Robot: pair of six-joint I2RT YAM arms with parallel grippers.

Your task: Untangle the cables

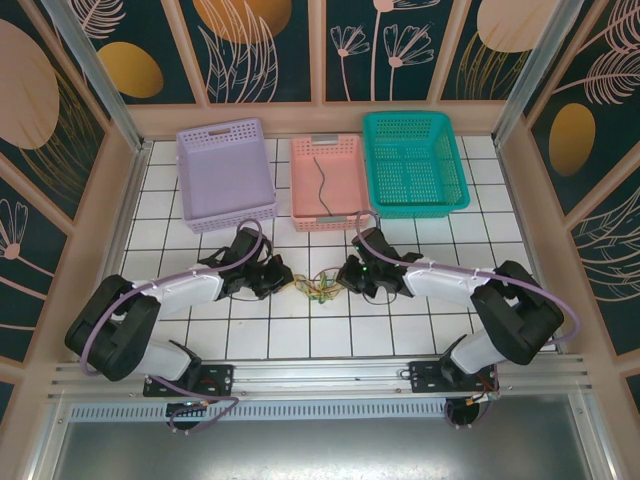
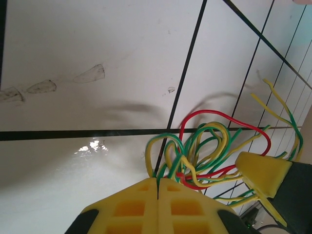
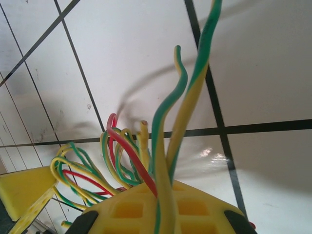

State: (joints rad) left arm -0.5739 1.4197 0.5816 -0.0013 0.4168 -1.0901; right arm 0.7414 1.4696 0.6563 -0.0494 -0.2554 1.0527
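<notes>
- Left gripper [image 1: 284, 279] sits low over the table [image 1: 260, 335], its yellow fingers [image 2: 131, 209] pressed together. Strands touch their tip, but I cannot tell whether one is nipped in the seam
- Cables [image 1: 320, 288] lie as one small knot at mid-table, between the two grippers. They are thin wires, most yellow with a green stripe and at least one plain red, looped over each other in loose rings with a few free ends sticking out
- Right gripper [image 1: 346, 274] faces the left one across the knot, its fingers [image 3: 122, 209] closed and pinching a green-yellow strand that runs down their seam. A red strand enters just beside it
- Lilac basket [image 1: 226, 175] stands at the back left, set slightly askew, with slotted walls
- Pink basket [image 1: 345, 180], the narrowest, stands in the middle at the back, just beside the teal one. It holds a dark cable [image 1: 322, 185] lying lengthwise in a shallow wave
- Teal basket [image 1: 415, 165] stands at the back right, with a fine mesh floor and mesh walls
- The table is glossy white square tile with dark grout lines and shows reflections and a few faint smudges
- The finger pads are yellow with square moulded recesses, on black gripper bodies
- The cable insulation is smooth and shiny, and the wires hold their curves rather than lying flat
</notes>
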